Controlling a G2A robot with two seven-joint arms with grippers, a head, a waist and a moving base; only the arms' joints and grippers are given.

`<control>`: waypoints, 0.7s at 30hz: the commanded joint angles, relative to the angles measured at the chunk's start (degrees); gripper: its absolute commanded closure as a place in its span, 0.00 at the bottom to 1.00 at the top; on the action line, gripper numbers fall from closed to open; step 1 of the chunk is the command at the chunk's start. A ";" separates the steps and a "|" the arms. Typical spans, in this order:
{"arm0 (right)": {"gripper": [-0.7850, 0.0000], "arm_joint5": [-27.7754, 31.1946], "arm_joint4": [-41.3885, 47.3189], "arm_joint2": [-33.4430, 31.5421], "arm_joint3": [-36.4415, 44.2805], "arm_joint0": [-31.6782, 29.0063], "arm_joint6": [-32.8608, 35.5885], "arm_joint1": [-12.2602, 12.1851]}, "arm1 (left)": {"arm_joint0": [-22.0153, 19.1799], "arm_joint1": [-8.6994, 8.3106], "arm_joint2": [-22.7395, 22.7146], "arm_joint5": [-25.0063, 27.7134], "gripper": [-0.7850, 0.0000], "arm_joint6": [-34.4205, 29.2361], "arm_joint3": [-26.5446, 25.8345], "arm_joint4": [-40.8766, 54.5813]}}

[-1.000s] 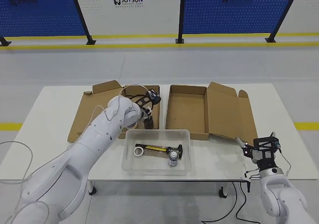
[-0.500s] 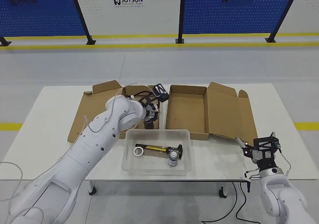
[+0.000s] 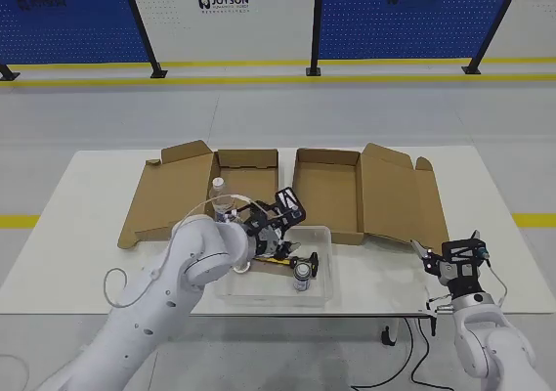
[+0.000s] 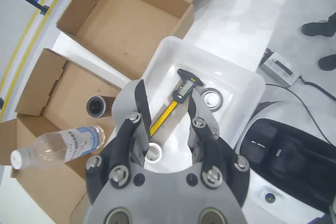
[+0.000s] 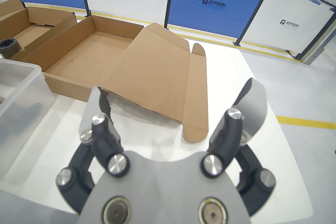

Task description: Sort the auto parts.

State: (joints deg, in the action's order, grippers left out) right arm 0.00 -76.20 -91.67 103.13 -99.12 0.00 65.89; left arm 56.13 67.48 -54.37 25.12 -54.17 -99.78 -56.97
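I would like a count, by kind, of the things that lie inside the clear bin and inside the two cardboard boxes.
Caliper: 1
White ring: 1
Metal round part: 1
Black cylinder: 1
Water bottle: 1
Total: 5

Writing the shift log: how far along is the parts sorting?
Done: a black cylinder and a bottle sit in one cardboard box. In hand: nothing yet; the left gripper hangs open over the bin, above the caliper. Left: the caliper, metal can and white roll lie in the bin. The right gripper is open by the table edge.
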 commanded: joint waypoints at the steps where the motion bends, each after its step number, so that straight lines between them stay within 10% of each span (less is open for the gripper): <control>1: 0.00 0.00 0.00 0.00 0.00 0.00 0.00 0.00 | 0.86 -0.02 0.51 0.14 0.57 -0.04 -0.51 0.42; 21: 0.00 0.00 0.00 0.00 0.00 0.00 0.00 0.00 | -1.14 1.49 7.79 -0.38 0.44 0.09 6.54 -1.55</control>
State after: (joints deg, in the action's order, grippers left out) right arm 0.00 -76.20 -91.67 103.13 -99.12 0.00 65.89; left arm 55.11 68.92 -46.74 24.85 -54.06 -93.62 -58.19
